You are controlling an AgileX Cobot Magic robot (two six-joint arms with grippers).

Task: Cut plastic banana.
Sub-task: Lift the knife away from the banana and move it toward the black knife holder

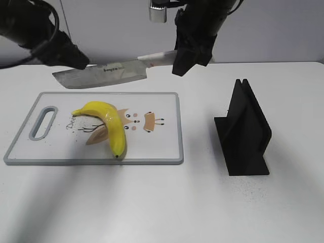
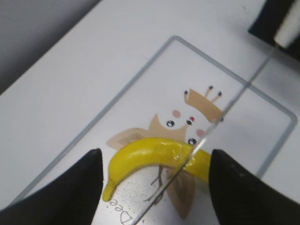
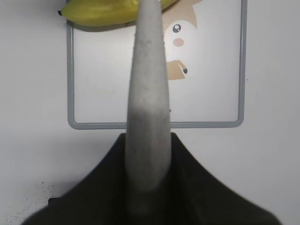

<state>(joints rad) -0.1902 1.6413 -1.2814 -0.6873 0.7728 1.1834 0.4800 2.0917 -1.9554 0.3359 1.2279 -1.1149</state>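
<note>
The plastic banana lies across the middle of the white cutting board, its stem pointing left. My right gripper is shut on the white handle of a cleaver knife and holds it level above the board's far edge. In the right wrist view the handle runs out from the jaws toward the banana. My left gripper is open by the blade's tip. In the left wrist view its fingers straddle the thin blade above the banana.
A black knife stand stands on the white table right of the board. It also shows in the left wrist view. The board has a grey rim and a handle slot at its left end.
</note>
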